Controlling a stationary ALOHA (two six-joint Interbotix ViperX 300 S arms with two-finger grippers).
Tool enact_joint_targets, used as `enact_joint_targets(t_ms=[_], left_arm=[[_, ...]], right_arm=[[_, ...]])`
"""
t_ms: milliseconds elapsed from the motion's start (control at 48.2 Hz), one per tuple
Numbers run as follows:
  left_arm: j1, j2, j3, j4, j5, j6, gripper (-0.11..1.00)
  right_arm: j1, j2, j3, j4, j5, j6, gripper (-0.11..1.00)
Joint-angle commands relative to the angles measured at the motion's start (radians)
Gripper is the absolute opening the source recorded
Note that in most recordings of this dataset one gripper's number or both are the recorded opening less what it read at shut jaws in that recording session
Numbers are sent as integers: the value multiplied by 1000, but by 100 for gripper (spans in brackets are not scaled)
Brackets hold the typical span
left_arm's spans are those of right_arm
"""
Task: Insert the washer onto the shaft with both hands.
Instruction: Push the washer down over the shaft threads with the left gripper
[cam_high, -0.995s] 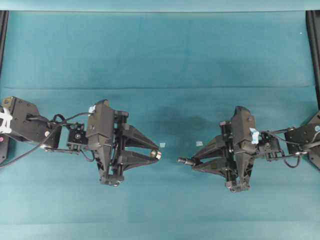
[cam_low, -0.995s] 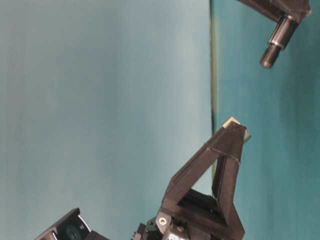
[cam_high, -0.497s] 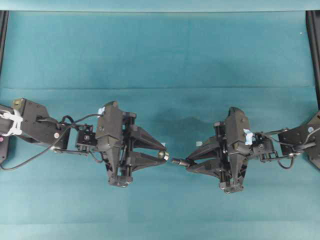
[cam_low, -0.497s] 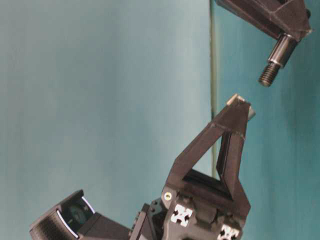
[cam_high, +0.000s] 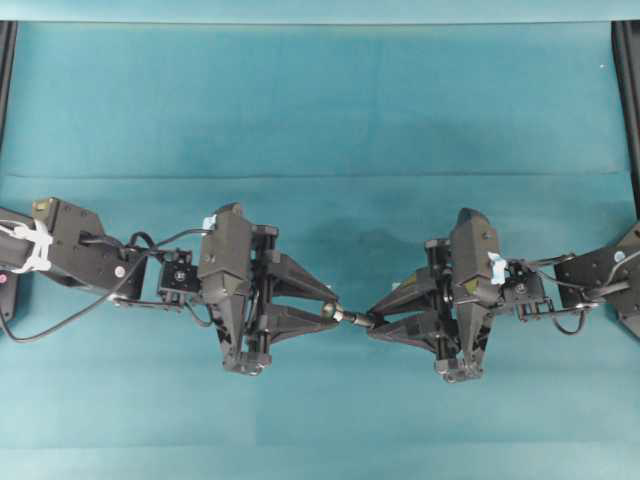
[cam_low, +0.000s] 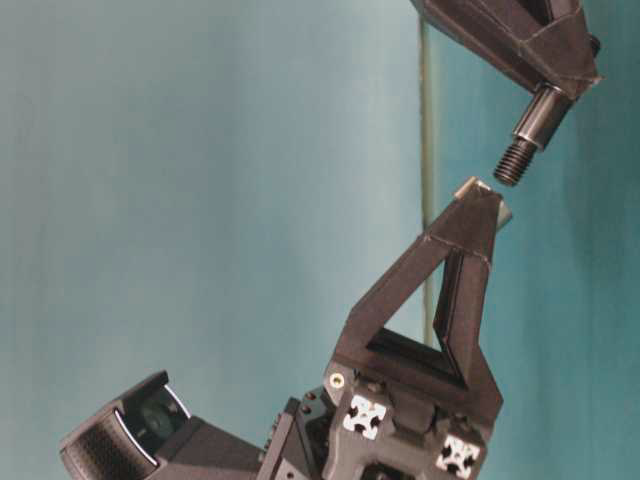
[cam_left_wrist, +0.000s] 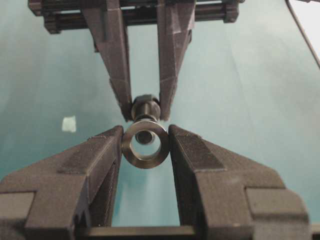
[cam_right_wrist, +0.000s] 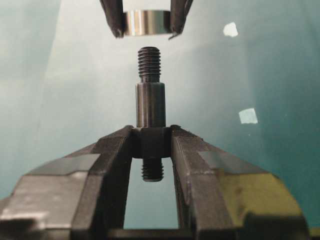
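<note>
Overhead view: both arms reach in from the side edges of the teal tabletop (cam_high: 320, 110) and meet tip to tip near its middle. The left claw (cam_high: 333, 313) is partly closed, its two fingers pinching the washer (cam_left_wrist: 145, 143) by its rim, hole facing across at the other arm. The right claw (cam_high: 372, 322) is nearly shut, clamped on the shaft (cam_right_wrist: 150, 112) around its thicker middle, threaded end sticking out toward the washer.

From the right wrist camera, the threaded tip sits just short of the ring, a thin gap between them, roughly in line with it. From the left wrist camera, the shaft's end shows right through the washer's hole, a touch above centre. The table-level view agrees: the tip is close to the left claw's fingertips (cam_low: 478, 192) but not touching. Both parts are up off the cloth. A few small white tape bits (cam_right_wrist: 248, 115) lie on the tabletop below.
</note>
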Motion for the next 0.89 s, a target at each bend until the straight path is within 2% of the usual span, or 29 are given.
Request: enact_joint_targets(t_ms=[0, 870], left_arm=[[-3, 0, -21, 2, -2, 0, 37], [-5, 54, -69, 2, 11, 0, 37]], right_arm=[[-2, -5, -11, 2, -17, 2, 0], [-9, -3, -20, 2, -40, 2, 0]])
